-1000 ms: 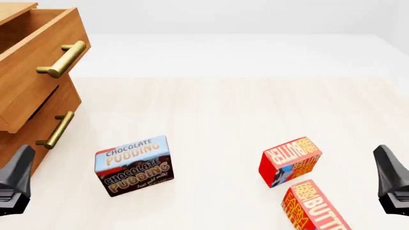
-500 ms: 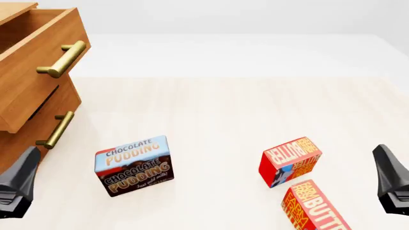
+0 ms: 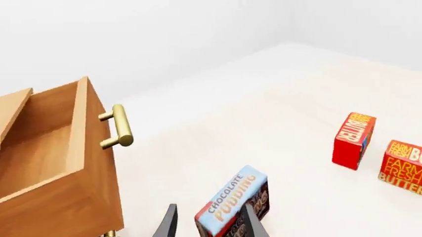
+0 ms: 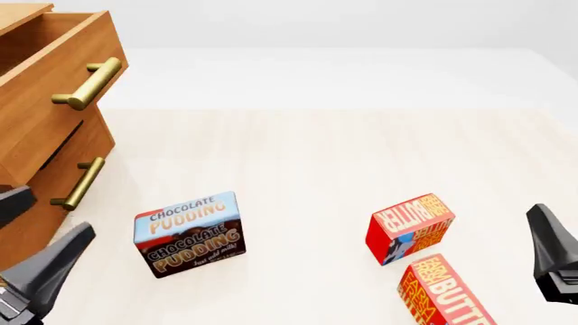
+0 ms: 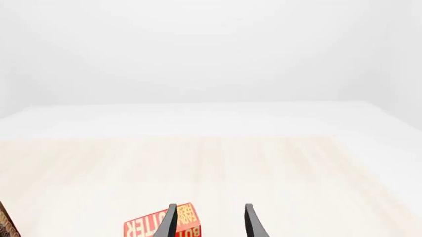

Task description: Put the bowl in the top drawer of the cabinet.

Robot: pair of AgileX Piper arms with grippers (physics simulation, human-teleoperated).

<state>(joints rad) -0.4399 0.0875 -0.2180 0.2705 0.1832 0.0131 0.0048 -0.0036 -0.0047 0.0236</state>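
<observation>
Left wrist view. The left gripper (image 3: 207,224) has its fingers apart at a moderate gap with nothing between them. Just ahead of the fingertips stands a blue-and-brown box reading "CHOCOLATE PUDDING" (image 3: 232,203). Up and to one side of the tool, the top drawer (image 3: 56,163) of the cabinet (image 3: 66,217) stands pulled out, its brass handle (image 3: 121,125) facing the tool's side. The part of the drawer's inside that shows holds no bowl. Farther ahead stand two red butter boxes; one reads "BUTTER" (image 3: 354,140), the other "FARM FRESH BUTTER" (image 3: 401,163).

Front view. The left gripper (image 4: 27,250) sits close beside the cabinet's lower drawer front, its fingers spread, with the pudding box on its inner side. The right gripper (image 4: 553,261) shows only one dark finger at the frame edge, so its opening cannot be told here. The nearer butter box (image 4: 411,228) lies on its inner side.

Right wrist view. The right gripper (image 5: 208,222) has its fingers apart and empty, a "BUTTER" box (image 5: 161,227) just beyond them.

Risk, as a judgement. The bowl appears in no view, so its place cannot be stated; any reach made now lacks a target. The left tool, so near the cabinet, could strike the lower handle (image 4: 78,184) or nudge the drawer. It could also topple the pudding box.
</observation>
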